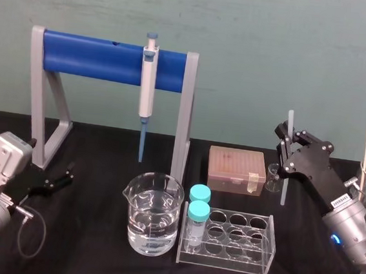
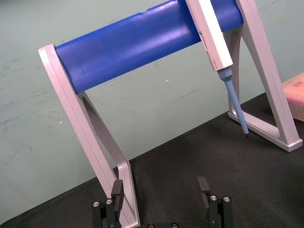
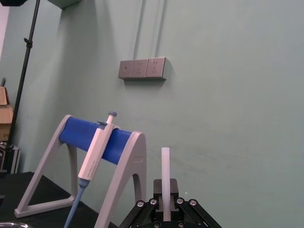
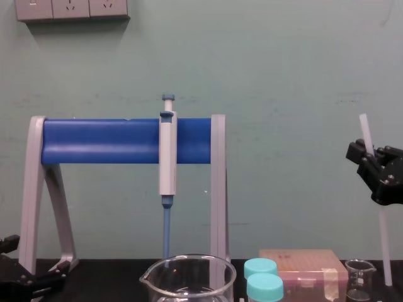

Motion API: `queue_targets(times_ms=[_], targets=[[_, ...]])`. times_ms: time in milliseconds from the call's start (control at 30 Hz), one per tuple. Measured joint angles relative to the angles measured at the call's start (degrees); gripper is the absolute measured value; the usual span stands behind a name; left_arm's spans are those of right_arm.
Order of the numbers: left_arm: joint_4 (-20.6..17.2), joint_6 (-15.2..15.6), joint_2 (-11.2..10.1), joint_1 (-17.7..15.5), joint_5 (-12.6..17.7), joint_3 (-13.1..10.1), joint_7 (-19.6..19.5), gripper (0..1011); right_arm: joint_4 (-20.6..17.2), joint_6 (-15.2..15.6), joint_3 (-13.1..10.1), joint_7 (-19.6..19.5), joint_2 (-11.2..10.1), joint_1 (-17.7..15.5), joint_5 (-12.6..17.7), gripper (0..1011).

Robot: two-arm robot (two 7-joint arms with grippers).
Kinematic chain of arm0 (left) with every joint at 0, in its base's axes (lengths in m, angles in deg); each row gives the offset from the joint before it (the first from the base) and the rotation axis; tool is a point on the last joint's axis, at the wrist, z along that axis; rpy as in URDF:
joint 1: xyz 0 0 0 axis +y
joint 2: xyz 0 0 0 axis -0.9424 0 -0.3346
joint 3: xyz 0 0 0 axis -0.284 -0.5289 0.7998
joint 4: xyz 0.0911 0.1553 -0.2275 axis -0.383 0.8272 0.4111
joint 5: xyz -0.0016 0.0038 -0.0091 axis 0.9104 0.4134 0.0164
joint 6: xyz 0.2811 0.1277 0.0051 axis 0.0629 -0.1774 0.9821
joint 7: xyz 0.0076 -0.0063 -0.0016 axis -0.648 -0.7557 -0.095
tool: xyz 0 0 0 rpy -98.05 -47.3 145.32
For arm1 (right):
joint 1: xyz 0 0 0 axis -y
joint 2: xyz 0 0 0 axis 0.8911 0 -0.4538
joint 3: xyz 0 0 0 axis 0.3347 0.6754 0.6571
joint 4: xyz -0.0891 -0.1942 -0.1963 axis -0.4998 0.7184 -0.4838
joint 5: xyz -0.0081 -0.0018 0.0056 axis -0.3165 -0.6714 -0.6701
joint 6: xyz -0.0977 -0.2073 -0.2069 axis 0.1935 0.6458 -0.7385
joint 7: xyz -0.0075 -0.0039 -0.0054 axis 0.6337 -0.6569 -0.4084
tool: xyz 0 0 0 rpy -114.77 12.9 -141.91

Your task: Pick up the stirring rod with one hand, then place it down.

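From my console, the right gripper (image 1: 286,155) is raised at the far right of the black table (image 1: 95,245), and its fingers are clamped on the stirring rod (image 1: 289,121), gripping it about halfway along its length. The rod stands almost upright; in the chest view it (image 4: 365,129) leans a little, top end towards the left, and it runs down through the right gripper (image 4: 376,165) to finish low beside the small beaker (image 4: 359,279). I cannot tell whether the lower end touches the table. In the head view the rod's lower part hangs just right of the small beaker (image 1: 273,177), which sits just right of the pinkish tip box (image 1: 236,170). The right wrist view has the rod (image 3: 165,175) rising straight out of the pinched right gripper (image 3: 165,209). The left gripper (image 1: 68,172) lies low at the near left of the table, by the left foot of the pipette stand (image 1: 93,57); its fingers (image 2: 117,189) are spread wide apart with nothing between them. The pipette (image 1: 148,82) hangs on the stand's blue bar, tip pointing down behind the large beaker (image 1: 151,215) of clear liquid. Just right of that beaker, a clear rack (image 1: 237,243) holds two teal-capped vials (image 1: 198,211) at its left end.
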Motion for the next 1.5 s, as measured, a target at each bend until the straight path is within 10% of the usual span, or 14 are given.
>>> queue_targets(times_ms=[1500], targets=[[0.0,0.0,0.0,0.0,0.0,0.0,0.0,1000,0.05,0.92,-0.42,0.26,0.37,-0.15,-0.21,66]])
